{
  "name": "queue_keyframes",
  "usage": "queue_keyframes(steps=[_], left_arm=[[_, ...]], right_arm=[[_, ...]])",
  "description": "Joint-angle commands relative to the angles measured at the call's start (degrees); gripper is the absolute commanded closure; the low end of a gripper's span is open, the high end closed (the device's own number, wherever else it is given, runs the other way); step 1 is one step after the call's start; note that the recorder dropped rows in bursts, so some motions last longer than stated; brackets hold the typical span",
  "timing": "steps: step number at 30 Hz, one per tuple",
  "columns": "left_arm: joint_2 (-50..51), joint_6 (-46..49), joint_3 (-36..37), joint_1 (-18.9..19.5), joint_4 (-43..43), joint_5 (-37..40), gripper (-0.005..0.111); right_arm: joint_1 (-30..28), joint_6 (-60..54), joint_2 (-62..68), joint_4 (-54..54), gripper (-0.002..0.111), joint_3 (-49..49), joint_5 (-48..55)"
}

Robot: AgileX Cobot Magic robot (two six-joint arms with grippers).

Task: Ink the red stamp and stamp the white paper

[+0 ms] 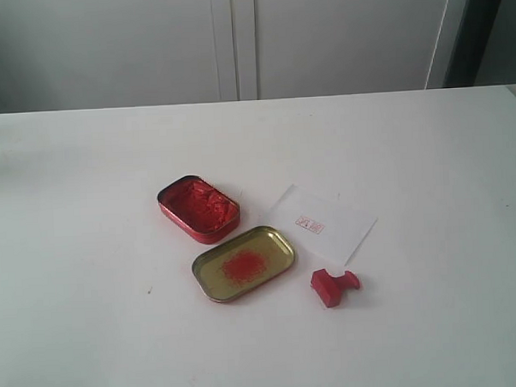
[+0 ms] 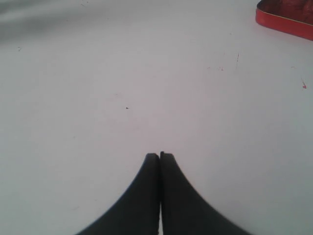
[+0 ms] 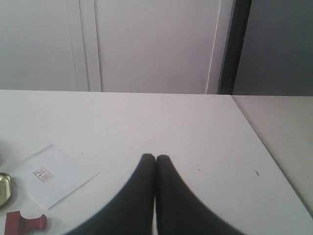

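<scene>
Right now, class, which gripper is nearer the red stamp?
Right. The right gripper has the red stamp close by in its view; the left gripper sees only the red tin, no stamp.

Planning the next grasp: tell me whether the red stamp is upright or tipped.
Tipped: the red stamp lies on its side, handle pointing sideways rather than up, near the white paper.

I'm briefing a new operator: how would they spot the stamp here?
On the white table, find the white paper sheet bearing a red imprint. By its nearest corner lies the small solid red plastic stamp: a square block with a handle, far smaller than the gold tin lid beside it.
</scene>
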Motion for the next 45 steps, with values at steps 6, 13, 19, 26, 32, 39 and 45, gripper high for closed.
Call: queue_keyframes(steps=[6,13,19,26,32,39,45], left_arm=[[-0.24,-0.46,0.25,0.15,0.06,-0.11,0.107],[-0.24,-0.46,0.25,0.15,0.06,-0.11,0.107],[-0.24,-0.46,0.25,0.15,0.06,-0.11,0.107],[-0.24,-0.46,0.25,0.15,0.06,-0.11,0.107],[-0.24,-0.46,0.25,0.15,0.06,-0.11,0.107],[-0.24,-0.46,0.25,0.15,0.06,-0.11,0.107],[-0.24,-0.46,0.25,0.15,0.06,-0.11,0.107]], right_arm=[[-0.35,-0.23,-0.2,-0.29,0.108,0.55,-0.76],[2.18,-0.23,-0.2,-0.33,0.108,0.55,-1.19],[2.43,-0.23,-0.2,-1.37,0.108,2.68,-4.2],[2.43,-0.23,-0.2,-1.37,0.108,7.76,-6.62],[2.43,-0.23,-0.2,-1.37,0.108,11.77,-6.51],[2.43,-0.23,-0.2,-1.37,0.108,14.6,-6.67],[2.43,-0.23,-0.2,-1.37,0.108,16.38,-8.12]])
